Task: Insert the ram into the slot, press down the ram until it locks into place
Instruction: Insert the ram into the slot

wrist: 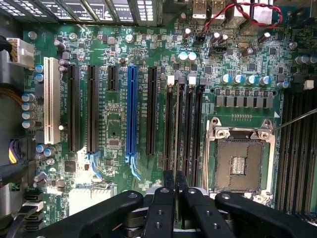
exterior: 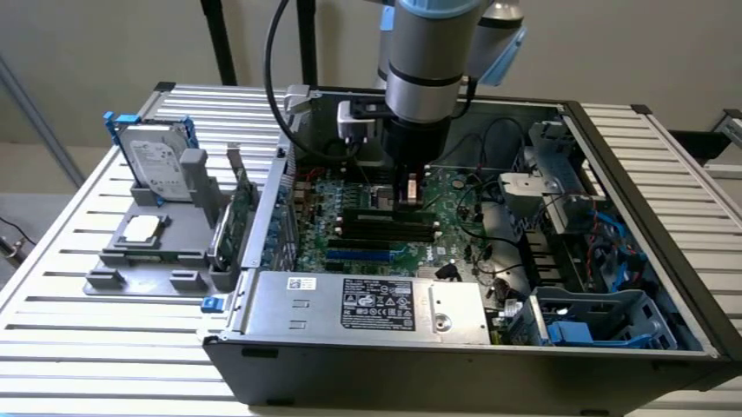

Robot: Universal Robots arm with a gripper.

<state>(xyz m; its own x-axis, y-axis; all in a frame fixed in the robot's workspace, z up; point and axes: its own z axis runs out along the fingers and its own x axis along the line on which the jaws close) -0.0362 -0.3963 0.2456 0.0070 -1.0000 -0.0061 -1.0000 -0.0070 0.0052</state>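
Gripper (exterior: 408, 198) down at slot (exterior: 374, 215) on mobo (exterior: 454, 193), PC case (exterior: 464, 375) open.

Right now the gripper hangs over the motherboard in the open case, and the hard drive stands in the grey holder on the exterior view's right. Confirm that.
Wrong on one count: the exterior view shows the hard drive in the grey holder on its left, not its right. The gripper does hang over the motherboard in the open case.
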